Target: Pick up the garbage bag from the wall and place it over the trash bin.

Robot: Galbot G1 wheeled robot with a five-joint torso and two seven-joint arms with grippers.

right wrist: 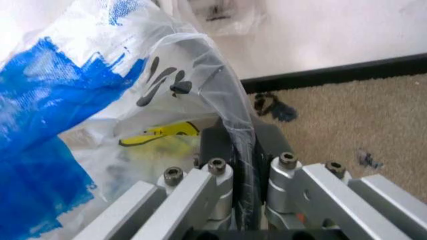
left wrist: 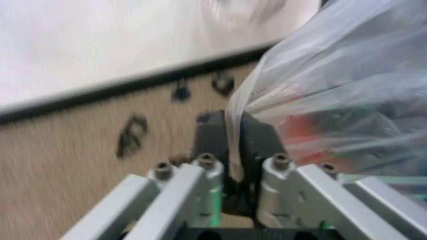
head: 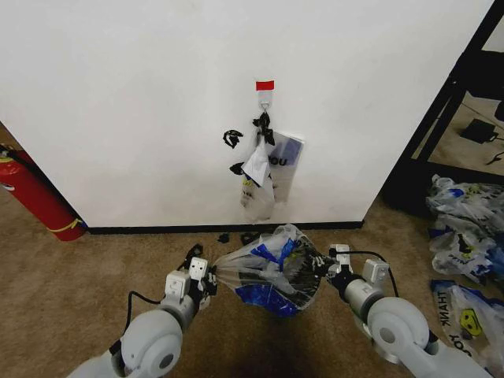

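Against the wall (head: 142,94), whitish bags (head: 264,177) hang from a hook under a red tape strip (head: 264,85), with black clips (head: 233,138) beside them. A red fire extinguisher (head: 35,197) leans at the wall's left end, and heaped printed bags (head: 465,236) lie on the carpet at the right. The garbage bag (head: 272,272) is stretched above the carpet between both claws, just before the baseboard. The left claw (head: 211,277) is clamped on its left edge; the right claw (head: 323,266) is clamped on its right edge.
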